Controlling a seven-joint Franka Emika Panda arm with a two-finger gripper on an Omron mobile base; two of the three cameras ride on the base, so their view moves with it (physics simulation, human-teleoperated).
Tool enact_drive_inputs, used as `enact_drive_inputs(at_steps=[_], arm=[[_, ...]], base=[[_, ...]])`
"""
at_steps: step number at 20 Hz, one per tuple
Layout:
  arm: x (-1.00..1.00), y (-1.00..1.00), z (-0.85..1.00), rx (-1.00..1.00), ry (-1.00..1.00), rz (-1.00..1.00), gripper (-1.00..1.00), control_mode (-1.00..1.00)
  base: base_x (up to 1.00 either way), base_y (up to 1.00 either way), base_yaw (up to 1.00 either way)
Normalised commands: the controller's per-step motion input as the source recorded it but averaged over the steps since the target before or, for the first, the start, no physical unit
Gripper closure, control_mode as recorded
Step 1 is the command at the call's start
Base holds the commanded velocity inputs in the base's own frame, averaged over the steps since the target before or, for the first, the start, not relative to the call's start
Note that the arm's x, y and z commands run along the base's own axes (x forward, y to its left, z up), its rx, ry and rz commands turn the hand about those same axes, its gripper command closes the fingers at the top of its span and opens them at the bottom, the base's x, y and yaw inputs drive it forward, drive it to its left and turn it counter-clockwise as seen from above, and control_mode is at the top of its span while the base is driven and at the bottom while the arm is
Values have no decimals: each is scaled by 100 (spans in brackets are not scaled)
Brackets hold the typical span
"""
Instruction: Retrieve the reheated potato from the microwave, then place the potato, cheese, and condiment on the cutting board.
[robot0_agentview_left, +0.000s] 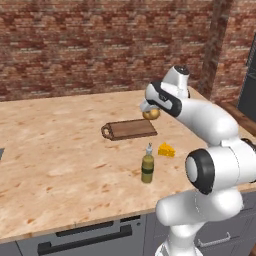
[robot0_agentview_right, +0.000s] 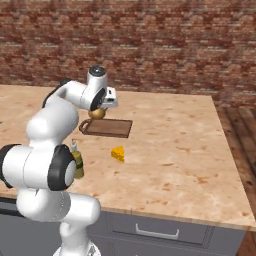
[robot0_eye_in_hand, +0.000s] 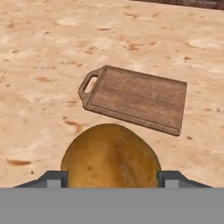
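One item in hand: potato clamped between fingers, spread about halfway around it, held above surface short of near edge of cutting board. Board bare. Cheese and condiment stood on surface nearer robot, just apart. Exact offset from board hard to judge. Risk: round potato released off-centre or too high, likely rolled off board edge.
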Motion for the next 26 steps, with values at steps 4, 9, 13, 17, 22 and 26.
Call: enact_drive_inputs(at_steps=[4,9,13,17,22,26], arm=[[52,-12,-30,-2,0,0,100,-100],[39,-7,-33,-8,0,0,100,-100],[40,-2,-29,-3,0,0,100,-100],[50,-3,-24,0,0,0,100,-100],[44,-12,-29,0,0,0,100,-100],[35,-15,-28,-2,0,0,100,-100]], base=[[0,0,0],[0,0,0],[0,0,0],[0,0,0],[0,0,0],[0,0,0]])
